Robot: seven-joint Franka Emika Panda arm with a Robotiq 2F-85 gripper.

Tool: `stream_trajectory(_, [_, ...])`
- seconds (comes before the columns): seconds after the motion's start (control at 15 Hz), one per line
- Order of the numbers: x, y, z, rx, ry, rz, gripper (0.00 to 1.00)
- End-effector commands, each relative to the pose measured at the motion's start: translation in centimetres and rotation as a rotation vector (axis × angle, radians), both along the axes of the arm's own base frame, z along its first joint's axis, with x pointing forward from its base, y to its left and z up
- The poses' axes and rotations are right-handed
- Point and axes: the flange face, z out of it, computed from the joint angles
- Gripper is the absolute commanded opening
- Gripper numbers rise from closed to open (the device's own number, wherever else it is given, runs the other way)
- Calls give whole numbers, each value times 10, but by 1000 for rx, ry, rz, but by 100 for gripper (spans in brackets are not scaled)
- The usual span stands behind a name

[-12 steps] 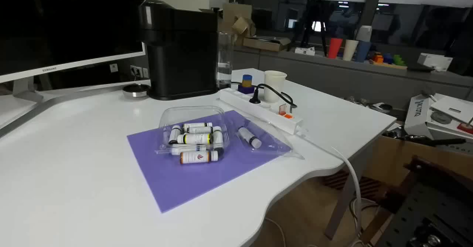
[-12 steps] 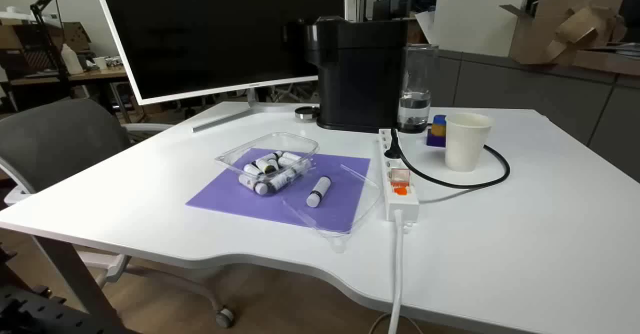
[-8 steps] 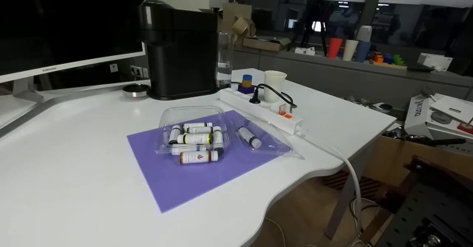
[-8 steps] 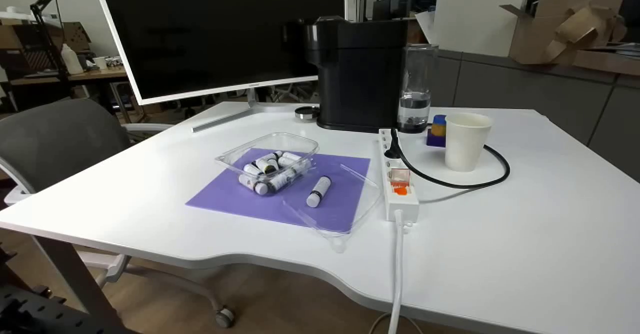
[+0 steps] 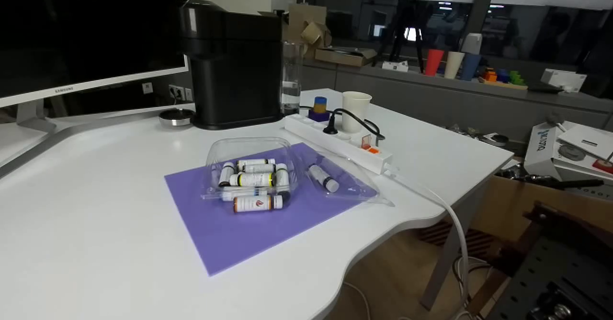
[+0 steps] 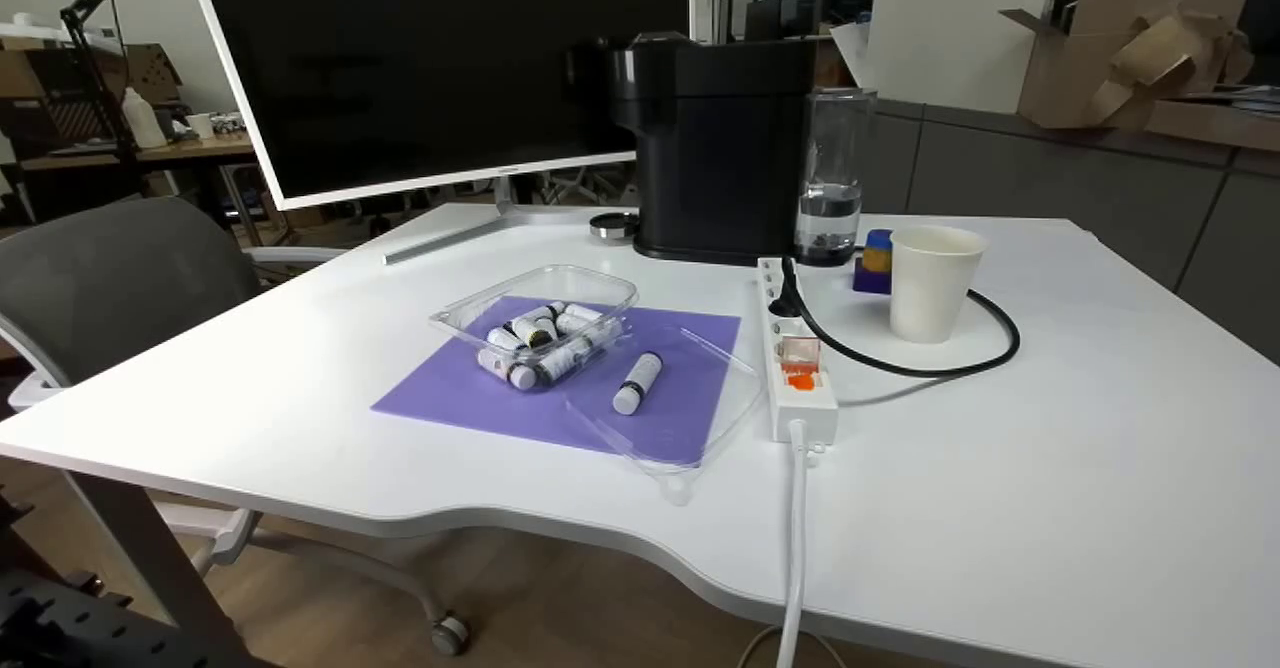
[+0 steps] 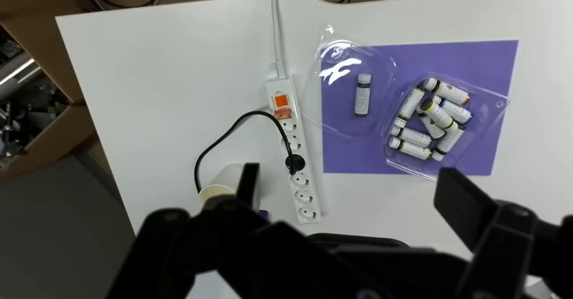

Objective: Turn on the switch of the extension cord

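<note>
Okay, closest in the wrist view: gripper [image 7: 350,182], fingers [image 7: 463,207] spread far apart, holding nothing. Press like that and one finger likely misses while the other lands on something beside; tips probably need bringing together first. Neither exterior view shows the gripper, but it's high over the desk [image 6: 1040,488].

Front edge next. White cable [image 6: 798,508] hangs over it, by the wavy part. Switch [image 7: 281,100]: red-orange, set in the front-edge end of the extension cord [image 7: 301,150]. On or off, can't tell. Extension cord looks loose, so an off-square push could slide or tip it, hanging cable adding drag. Red flap [image 5: 366,141] stands lifted just behind the switch; land too far back and it might fold over the switch. Clear lid [image 7: 347,86] lies just beside the extension cord, part over the purple mat [image 7: 349,160]; spread fingers could clip it.

Further back: black plug [image 7: 299,162] halfway along, its black wire [image 6: 925,373] looping toward the plain side edge. Low approach from the far edge could snag that, or knock over the paper cup [image 6: 928,293] standing toward the far corner. Black machine [image 6: 725,148] near the far edge looks tight for the gripper.
</note>
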Motion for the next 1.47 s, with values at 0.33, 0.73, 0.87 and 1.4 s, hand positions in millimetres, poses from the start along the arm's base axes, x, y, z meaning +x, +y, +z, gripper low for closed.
stream_trajectory(0.33, [49, -42, -38, -14, -81, 248, 100])
stream_trajectory(0.73, [85, -83, -115, 66, -10, 365, 100])
stream_trajectory(0.87, [91, -92, -143, 67, 28, 366, 100])
stream_trajectory(1.4, [88, -117, -220, 80, 140, 300, 100])
